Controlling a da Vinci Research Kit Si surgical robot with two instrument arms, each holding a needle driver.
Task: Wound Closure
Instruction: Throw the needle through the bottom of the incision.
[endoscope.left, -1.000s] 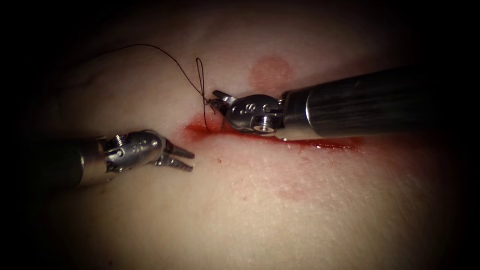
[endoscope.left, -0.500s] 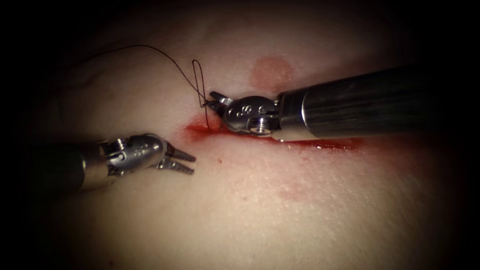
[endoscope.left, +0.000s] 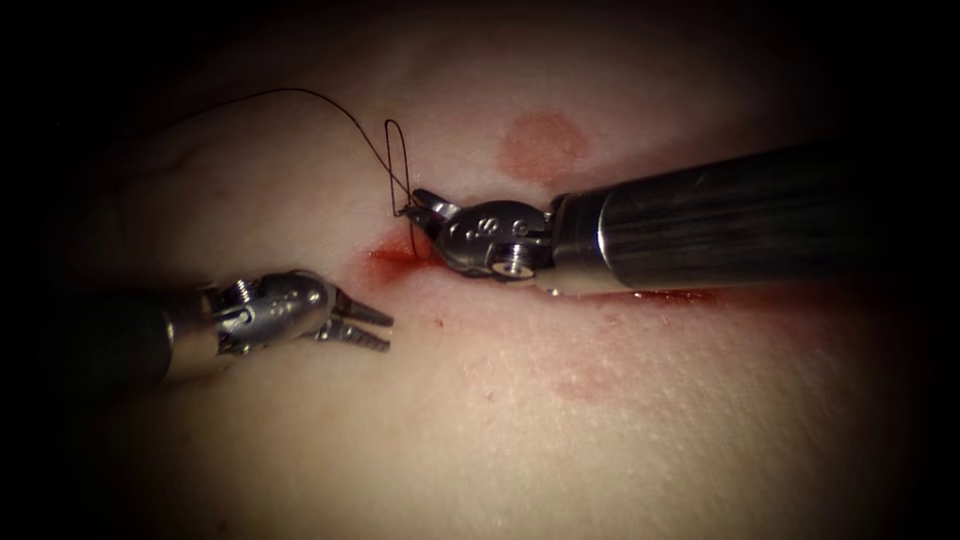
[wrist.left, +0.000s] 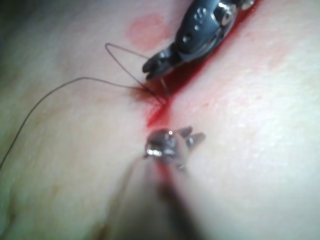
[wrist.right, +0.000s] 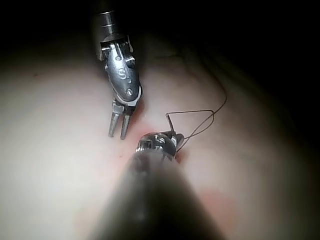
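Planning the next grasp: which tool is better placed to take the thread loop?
Right, probably: the left tool is open, holds nothing, and sits near the left end of the cut, while the right tool is open at the thread there.

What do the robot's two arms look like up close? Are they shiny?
Yes. Each arm is a long dark round shaft ending in a shiny silver metal wrist with little screws and pins. The right tool has small stamped marks on its wrist. The left tool ends in two thin ridged silver prongs.
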